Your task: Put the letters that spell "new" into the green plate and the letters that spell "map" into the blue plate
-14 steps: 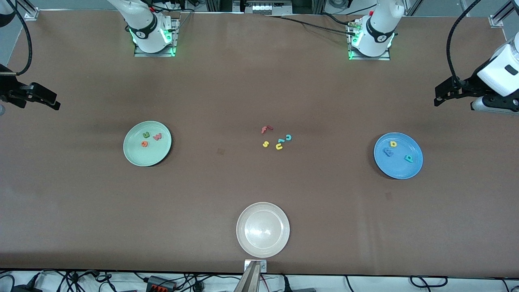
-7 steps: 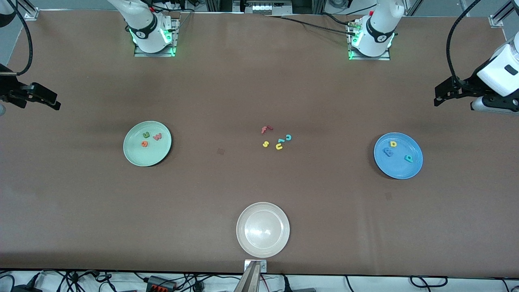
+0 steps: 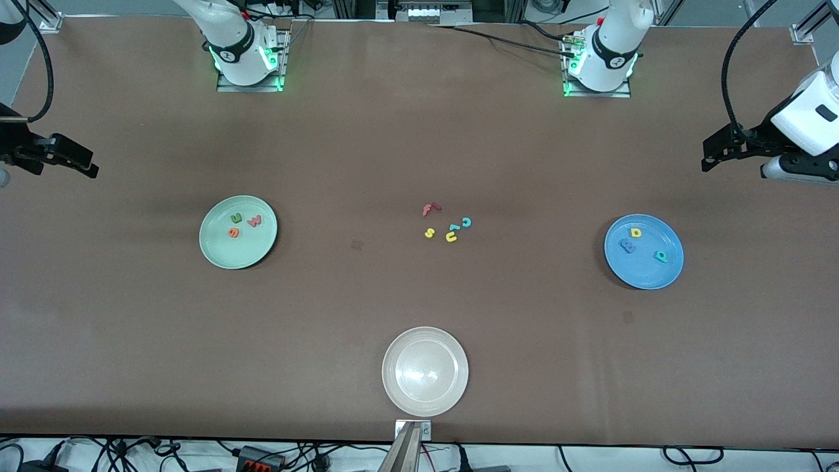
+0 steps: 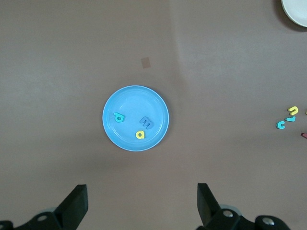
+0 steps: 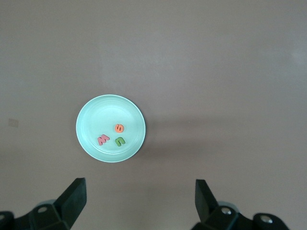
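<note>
The dark green n (image 3: 236, 217), the orange e (image 3: 233, 232) and the red w (image 3: 254, 221) are seen lying together in the green plate (image 3: 252, 252), which is set on the counter (image 3: 328, 144) toward the right arm's end. The blue m (image 3: 627, 246), the yellow a (image 3: 635, 232) and the teal p (image 3: 661, 256) are found in the blue plate (image 3: 645, 275), toward the left arm's end. Between the two plates a loose cluster is left on the counter: a red f (image 3: 430, 209), a yellow s (image 3: 429, 233), a teal c (image 3: 466, 222), a yellow u (image 3: 451, 237) and one more small teal letter (image 3: 453, 228). A white plate (image 3: 425, 371) is placed nearer the front camera than that cluster. The right hand (image 5: 140, 201) is held high over the counter beside the green plate, spread wide with nothing between its fingers. The left hand (image 4: 142, 203) is held likewise beside the blue plate, spread wide and holding nothing.
</note>
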